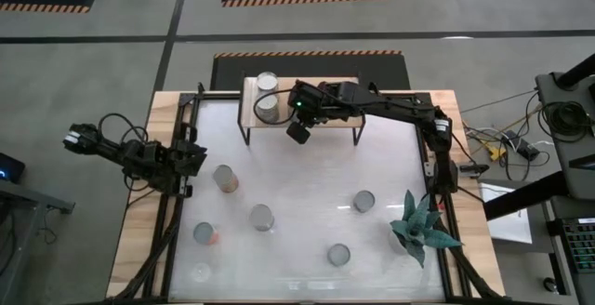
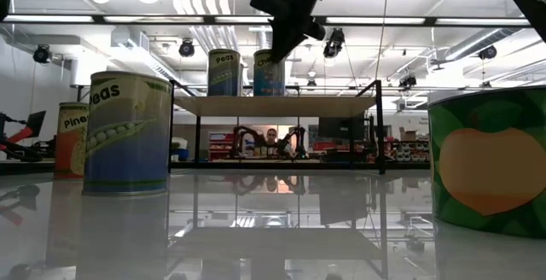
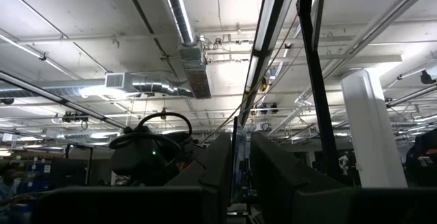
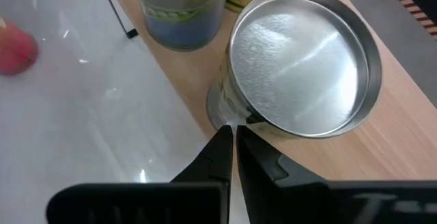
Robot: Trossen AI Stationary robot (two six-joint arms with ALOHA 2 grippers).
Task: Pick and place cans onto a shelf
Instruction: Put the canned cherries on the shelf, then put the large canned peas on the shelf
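While jaws sit shut, right gripper [image 4: 231,136] seemingly touches a shelf [image 4: 382,149] can [image 4: 300,67].

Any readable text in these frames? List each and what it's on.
"Peas": on the large near can with the pea picture, low view; first letter partly clipped.
"Peas": on the left can on the shelf.
"Pine...": on the orange-labelled can at far left; rest cut off.
Label on the second shelf can: unreadable.
High and wrist views: nothing legible.
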